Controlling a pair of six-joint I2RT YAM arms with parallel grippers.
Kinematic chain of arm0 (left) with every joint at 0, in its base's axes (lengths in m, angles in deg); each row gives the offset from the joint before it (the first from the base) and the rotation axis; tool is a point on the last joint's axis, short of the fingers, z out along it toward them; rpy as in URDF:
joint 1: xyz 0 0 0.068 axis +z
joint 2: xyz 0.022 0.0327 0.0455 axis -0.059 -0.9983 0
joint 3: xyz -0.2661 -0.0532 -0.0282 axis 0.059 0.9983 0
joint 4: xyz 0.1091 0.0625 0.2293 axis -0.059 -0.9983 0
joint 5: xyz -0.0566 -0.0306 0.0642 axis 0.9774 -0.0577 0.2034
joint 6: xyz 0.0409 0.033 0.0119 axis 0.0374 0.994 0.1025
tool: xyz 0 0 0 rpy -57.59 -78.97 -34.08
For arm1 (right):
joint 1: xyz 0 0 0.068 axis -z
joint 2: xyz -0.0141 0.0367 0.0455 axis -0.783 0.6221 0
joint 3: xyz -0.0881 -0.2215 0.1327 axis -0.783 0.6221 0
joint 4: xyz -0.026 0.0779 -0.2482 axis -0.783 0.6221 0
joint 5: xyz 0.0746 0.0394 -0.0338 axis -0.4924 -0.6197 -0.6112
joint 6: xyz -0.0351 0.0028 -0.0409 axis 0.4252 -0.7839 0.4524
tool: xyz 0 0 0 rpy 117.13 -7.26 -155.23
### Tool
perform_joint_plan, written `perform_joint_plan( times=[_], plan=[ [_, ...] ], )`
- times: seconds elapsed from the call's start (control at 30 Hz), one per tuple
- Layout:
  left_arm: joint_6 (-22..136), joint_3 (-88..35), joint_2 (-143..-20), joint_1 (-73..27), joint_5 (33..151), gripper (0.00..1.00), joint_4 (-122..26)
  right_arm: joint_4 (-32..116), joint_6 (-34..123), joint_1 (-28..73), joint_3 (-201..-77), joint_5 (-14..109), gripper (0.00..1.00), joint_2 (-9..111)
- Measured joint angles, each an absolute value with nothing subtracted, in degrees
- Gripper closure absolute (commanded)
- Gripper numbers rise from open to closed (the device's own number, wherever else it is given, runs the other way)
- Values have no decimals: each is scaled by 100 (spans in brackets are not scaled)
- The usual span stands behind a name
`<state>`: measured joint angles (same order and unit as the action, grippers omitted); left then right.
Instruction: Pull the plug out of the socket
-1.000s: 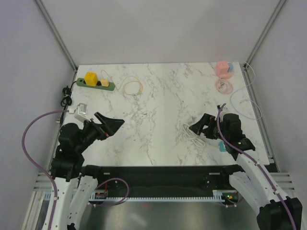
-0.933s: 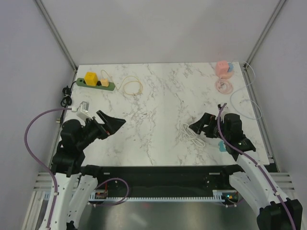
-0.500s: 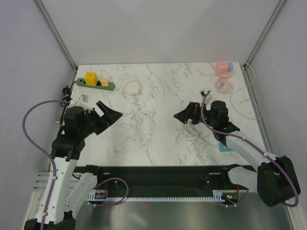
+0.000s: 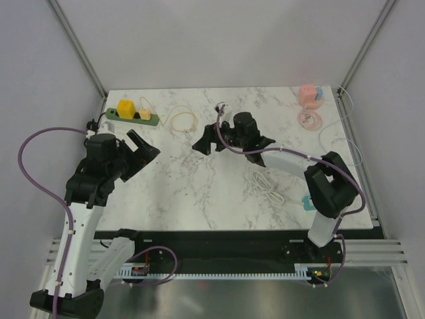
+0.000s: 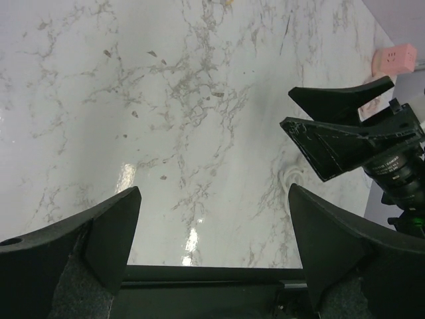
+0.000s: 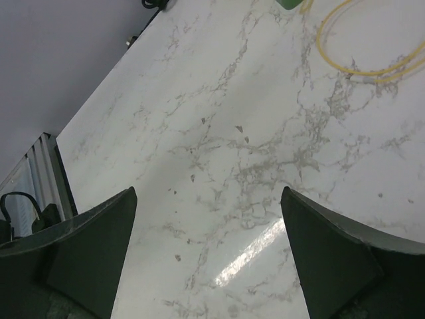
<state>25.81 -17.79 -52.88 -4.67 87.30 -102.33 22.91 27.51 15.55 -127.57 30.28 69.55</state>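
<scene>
Jaws wide and empty, the right pincer (image 4: 201,141) has swung across and the left pincer (image 4: 145,149) forward, both now nearer the yellow plug (image 4: 126,107) seated in the green power strip (image 4: 153,120) beyond them.

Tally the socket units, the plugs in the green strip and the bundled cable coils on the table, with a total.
Socket units: 3 (green strip, pink block, teal strip)
Plugs in the green strip: 2 (yellow plug, cream plug)
Bundled cable coils: 3 (yellow coil, white coil, pink coil)
Total: 8
</scene>
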Motion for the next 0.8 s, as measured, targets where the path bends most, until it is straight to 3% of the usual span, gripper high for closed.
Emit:
perform_joint_plan(
  times=[0.2,0.37,0.53,0.8],
  plan=[
    [2809,-2334,-5568,-454,8304,1,-10438,2925,3063,1196,-14302,3284,2,8056],
    [2820,-2631,-6381,-428,8107,6,-10429,3465,3004,1214,-14665,3631,2,8207],
    [2818,-2953,-7784,-424,7867,9,-10434,4287,3013,1251,-14383,4239,2,7868],
    [2577,-4070,-9751,-791,6673,5,-10442,5229,3201,1303,-12753,4864,2,6069]
  ],
)
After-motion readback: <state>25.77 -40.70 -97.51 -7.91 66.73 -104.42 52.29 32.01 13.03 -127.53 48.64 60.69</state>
